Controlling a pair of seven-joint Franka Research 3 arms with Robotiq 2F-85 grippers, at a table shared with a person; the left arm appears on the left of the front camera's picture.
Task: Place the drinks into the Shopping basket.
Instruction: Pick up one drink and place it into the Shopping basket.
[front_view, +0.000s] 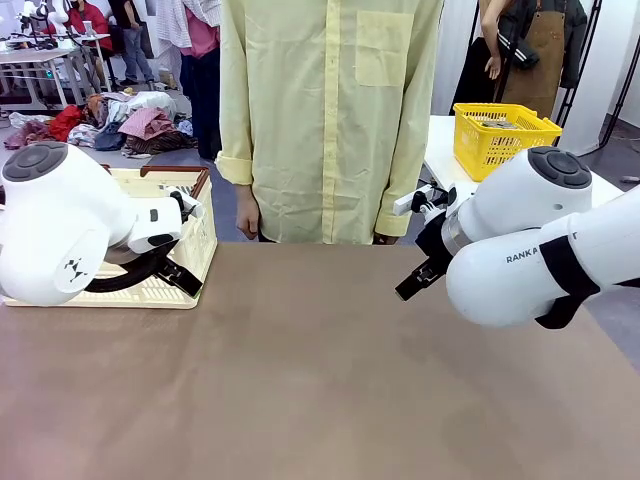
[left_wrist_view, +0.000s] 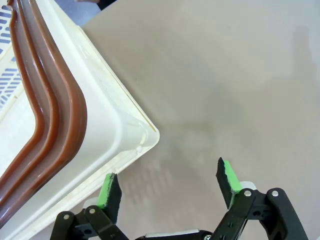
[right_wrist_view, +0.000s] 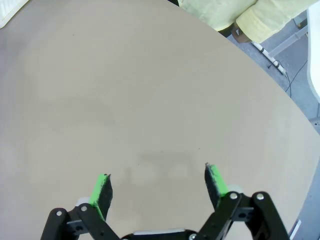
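**Basket at the far left, both pincers wide and holding nothing**

The Shopping basket (front_view: 200, 248) stands on the far left part of the table (front_view: 320, 380), its cream slotted wall facing right and its dark brown-red handles (left_wrist_view: 55, 105) folded along the rim. In the front view the left arm covers much of its near side. The left wrist view shows one rounded corner of the basket (left_wrist_view: 117, 117) from above, with bare brown tabletop beside it.

The left gripper (left_wrist_view: 167, 175) hangs just beside that corner, on the basket's right side. Its jaws stand wide apart with only tabletop between them. One green pad (left_wrist_view: 107, 190) lies in line with the basket's outer edge; whether it touches the plastic I cannot tell.

The right gripper (right_wrist_view: 157, 175) is well apart from the basket, over the right part of the table near the far edge. Its jaws are spread wide too, with bare tabletop between the green pads (right_wrist_view: 216, 179).

A person in a pale yellow shirt (front_view: 320, 120) stands at the middle of the far side, one hand (front_view: 247, 215) hanging at the table's edge, just right of the basket.

Farther off to the right, a smaller yellow mesh basket (front_view: 500, 135) sits on a white table. At the far left, behind the basket, lies a pile of clothes (front_view: 130, 125).
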